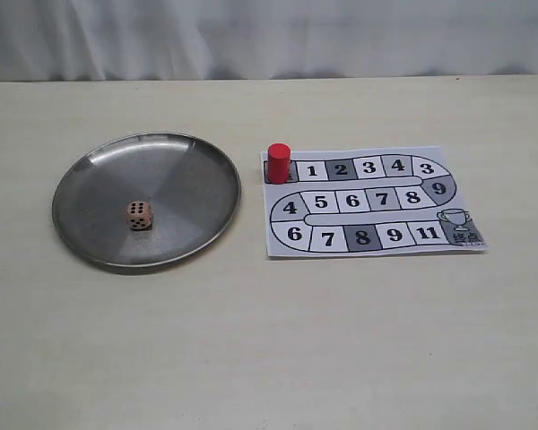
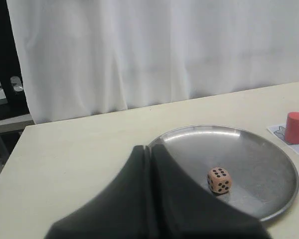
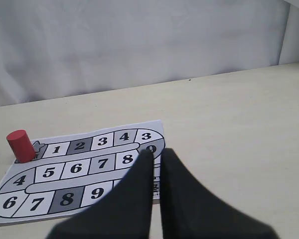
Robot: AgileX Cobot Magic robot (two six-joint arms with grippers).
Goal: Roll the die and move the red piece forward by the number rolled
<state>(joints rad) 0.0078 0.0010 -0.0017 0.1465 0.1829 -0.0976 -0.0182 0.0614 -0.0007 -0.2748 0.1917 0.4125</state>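
red piece (image 1: 279, 162) stands on the board (image 1: 373, 218) beside printed 1.

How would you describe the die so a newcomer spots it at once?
Find the round grey metal plate on the pale table, left of the printed paper game board. In it sits a small tan wooden die with black pips: the plate's only content and the only cube.

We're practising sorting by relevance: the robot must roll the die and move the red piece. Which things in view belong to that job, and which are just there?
Belong: die, red piece, board, plate holding the die.
Just there: table, curtain.
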